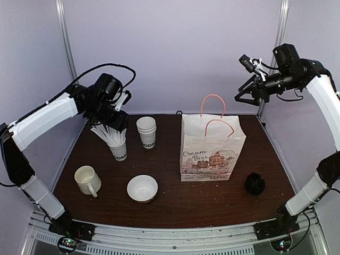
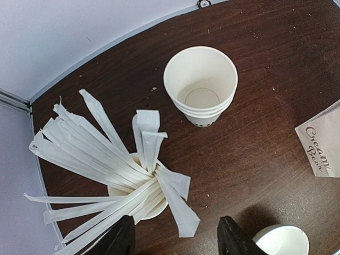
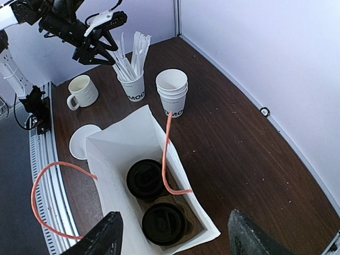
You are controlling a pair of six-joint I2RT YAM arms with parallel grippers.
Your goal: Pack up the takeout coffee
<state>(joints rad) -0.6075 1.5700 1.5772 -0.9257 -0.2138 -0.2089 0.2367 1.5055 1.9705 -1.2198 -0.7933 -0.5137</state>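
Note:
The takeout coffee shows only in the right wrist view, as two black-lidded cups (image 3: 146, 179) (image 3: 163, 223) standing side by side inside the open white paper bag (image 3: 119, 143). My right gripper (image 3: 175, 241) hangs open well above the bag's mouth, holding nothing. From the top view the printed bag (image 1: 210, 149) stands upright at table centre, hiding the cups, and the right gripper (image 1: 243, 97) is high at the back right. My left gripper (image 1: 114, 123) hovers open over a cup of paper-wrapped straws (image 2: 135, 196). Its fingers (image 2: 119, 239) straddle the straw ends, gripping nothing.
A stack of lidless white cups (image 1: 147, 132) stands left of the bag. A white mug (image 1: 86, 179) and a white bowl (image 1: 142, 187) sit at the front left. A loose black lid (image 1: 255, 183) lies right of the bag. The bag's orange handles (image 1: 212, 106) stick up.

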